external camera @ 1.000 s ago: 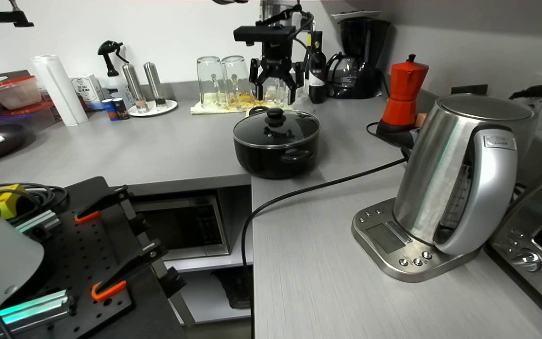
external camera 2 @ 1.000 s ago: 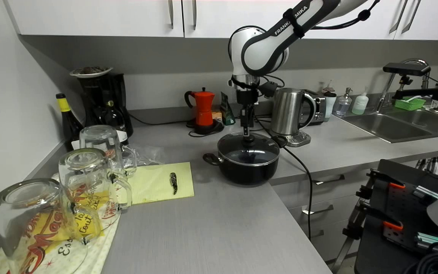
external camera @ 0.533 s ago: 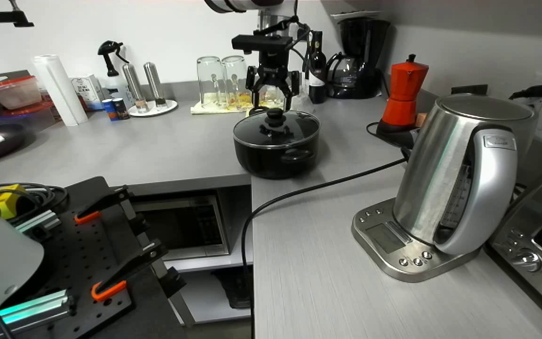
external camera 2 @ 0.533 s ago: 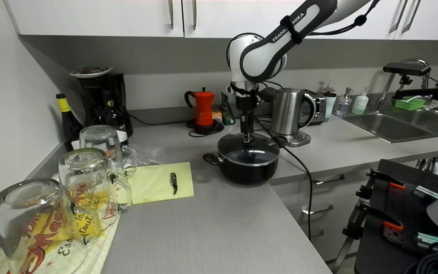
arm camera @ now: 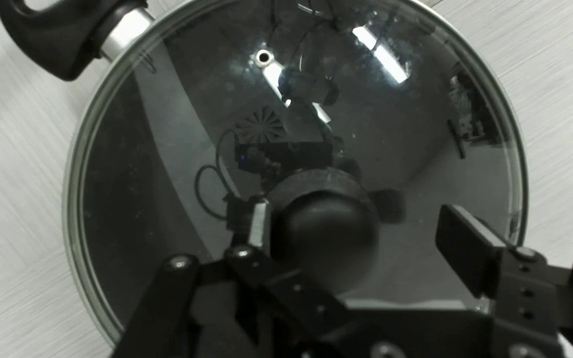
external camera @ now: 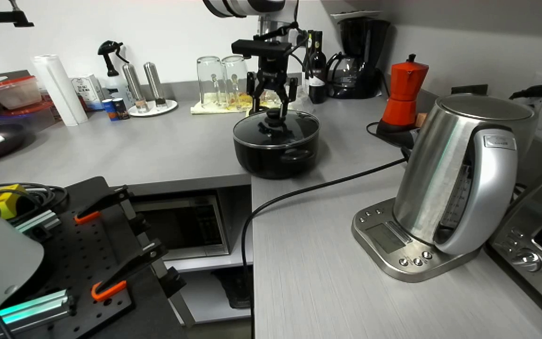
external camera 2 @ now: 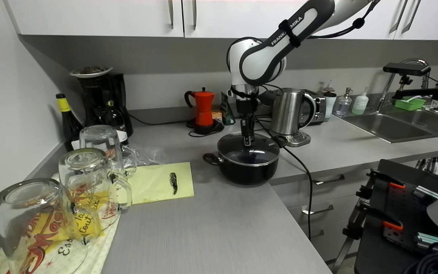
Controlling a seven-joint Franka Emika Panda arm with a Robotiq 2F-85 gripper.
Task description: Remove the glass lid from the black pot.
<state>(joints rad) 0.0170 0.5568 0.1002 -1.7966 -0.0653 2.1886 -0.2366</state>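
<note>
The black pot [external camera: 271, 162] stands on the counter near its inner corner, also in an exterior view [external camera 2: 242, 176]. The glass lid [external camera: 301, 128] sits level on it; it shows in an exterior view [external camera 2: 262, 152] and fills much of the wrist view [arm camera: 177, 174]. Its black knob [arm camera: 326, 238] stands up at the centre. My gripper [external camera: 269, 112] is pointing down, low over the lid. In the wrist view my gripper [arm camera: 358, 219] is open with the knob between its fingers. The knob is close to the left finger, with a clear gap to the right finger.
A steel kettle [external camera: 445, 179] and a red moka pot [external camera: 402, 89] stand nearby. A black cable [external camera: 327, 180] runs past the pot. Upturned glass mugs [external camera 2: 86, 182] and a yellow cloth [external camera 2: 154, 186] lie on the far side. The pot is near the counter edge.
My gripper has come down from above the pot until its fingertips are at the lid's knob. The fingertips look slightly closer together. The pot and lid have not moved.
</note>
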